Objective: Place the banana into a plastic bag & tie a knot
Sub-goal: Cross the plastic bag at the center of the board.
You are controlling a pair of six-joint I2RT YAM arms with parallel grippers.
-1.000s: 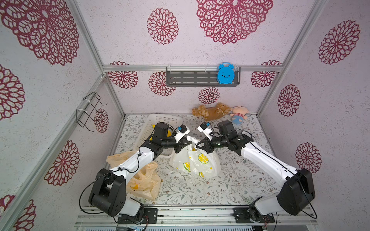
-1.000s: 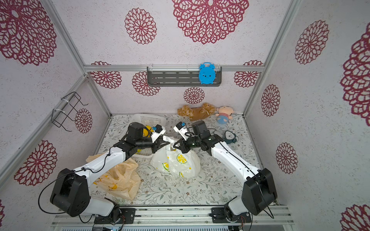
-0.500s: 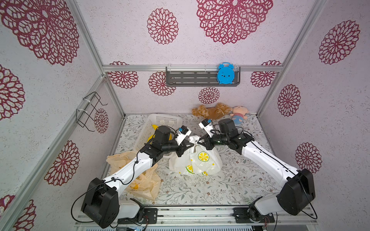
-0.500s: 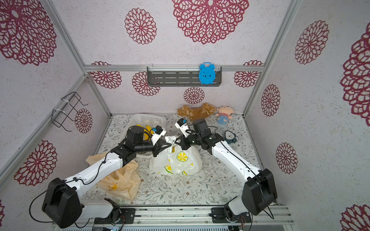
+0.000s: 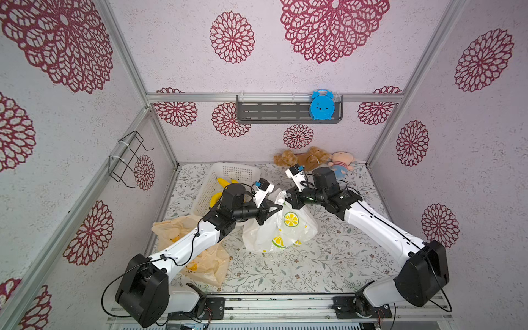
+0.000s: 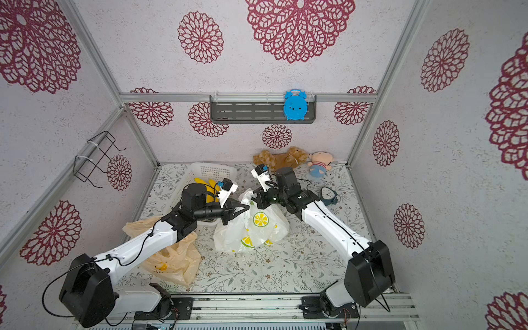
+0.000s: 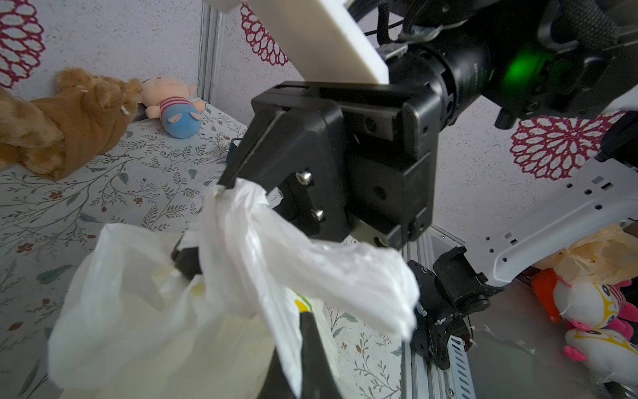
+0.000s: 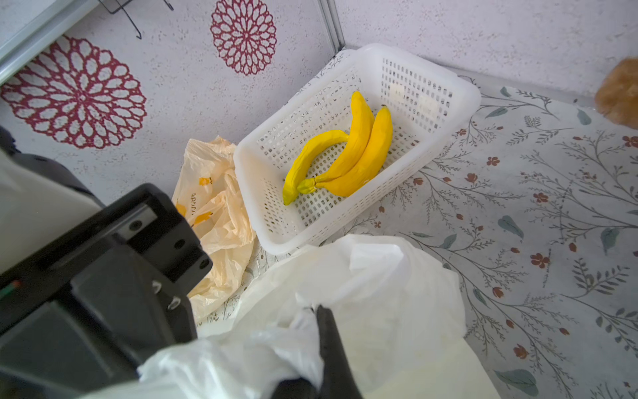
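Closed on the plastic bag [image 7: 131, 311]: right gripper [image 7: 222, 184], with a twisted handle pinched at its tips. That pinch is resolved only in the left wrist view. The left gripper [image 5: 277, 206] is also closed, with bag film bunched around its fingers [image 7: 312, 349]. In both top views the two grippers are seen nearly tip to tip above the bag, which is slumped on the table [image 5: 328, 265]. Bag contents cannot be made out: lemon prints and a pale yellow patch are seen through the film, nothing identifiable. Three bananas [image 8: 348, 148] are seen in the white basket [image 8: 445, 79] in the right wrist view. In the top views they are mostly covered by the left arm. A small clock [image 6: 328, 195] is caught in a top view beside the right arm. A crumpled beige bag [image 5: 200, 257] is partly hidden under the left arm. Plush toys [image 5: 311, 160] are lined along the back wall.
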